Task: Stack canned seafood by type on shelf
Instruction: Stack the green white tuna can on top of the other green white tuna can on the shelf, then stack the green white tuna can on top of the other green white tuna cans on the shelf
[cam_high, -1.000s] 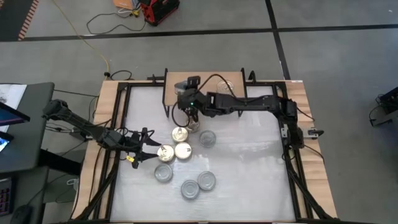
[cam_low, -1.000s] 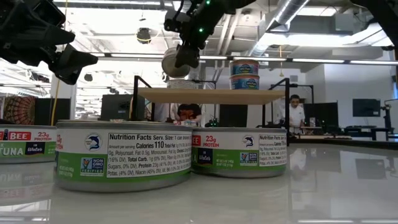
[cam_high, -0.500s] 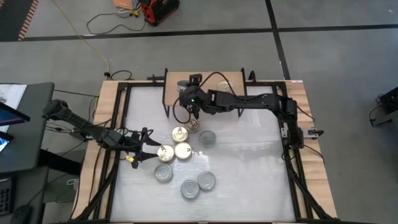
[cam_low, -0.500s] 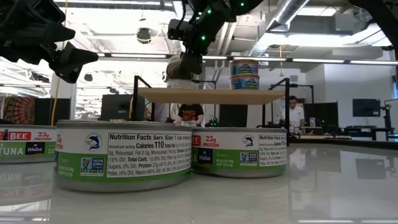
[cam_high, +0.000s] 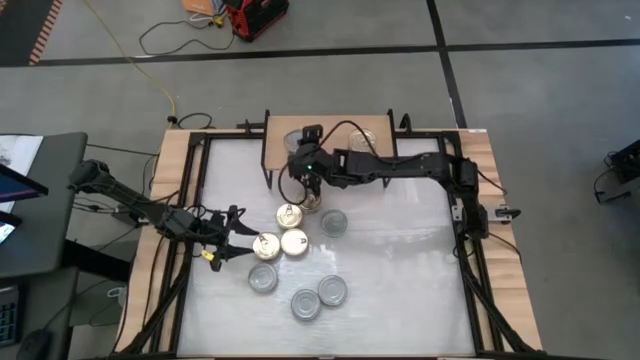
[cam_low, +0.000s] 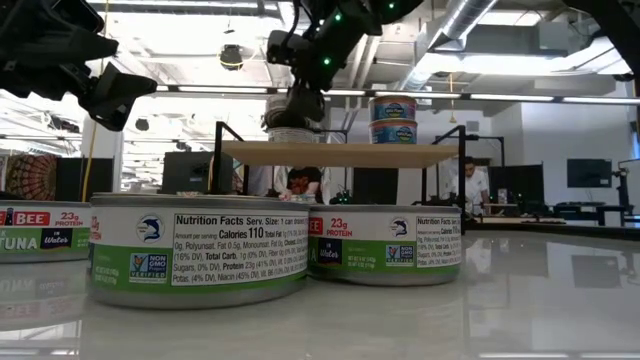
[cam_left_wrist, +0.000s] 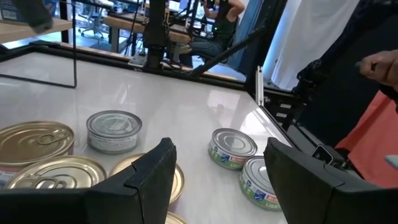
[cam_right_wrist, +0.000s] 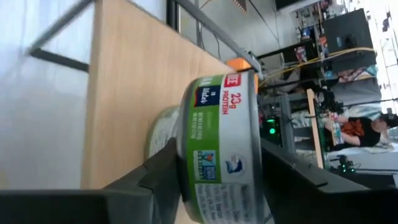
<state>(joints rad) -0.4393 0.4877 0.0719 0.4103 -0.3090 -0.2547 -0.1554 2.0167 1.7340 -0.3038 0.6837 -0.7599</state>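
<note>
Right gripper (cam_high: 299, 152) over the left part of the low light-wood shelf on thin black legs (cam_low: 340, 153), at the far edge of the white tabletop (cam_high: 400, 260). Its two dark fingers (cam_right_wrist: 155, 177) flank a green-labelled round tin (cam_right_wrist: 219, 146), which sits atop another tin on the board; the fingers lie close along its wall, but whether they press on it cannot be told. On the right part of the shelf stands a stack of two blue-labelled tins (cam_low: 393, 118).

Left gripper (cam_high: 237, 240) well above the tabletop's left side, jaws parted and empty, just left of three gold-lidded pull-tab tins (cam_high: 282, 235). Four silver-lidded tins (cam_high: 305, 285) lie on the tabletop, one just right of the gold tins and three nearer.
</note>
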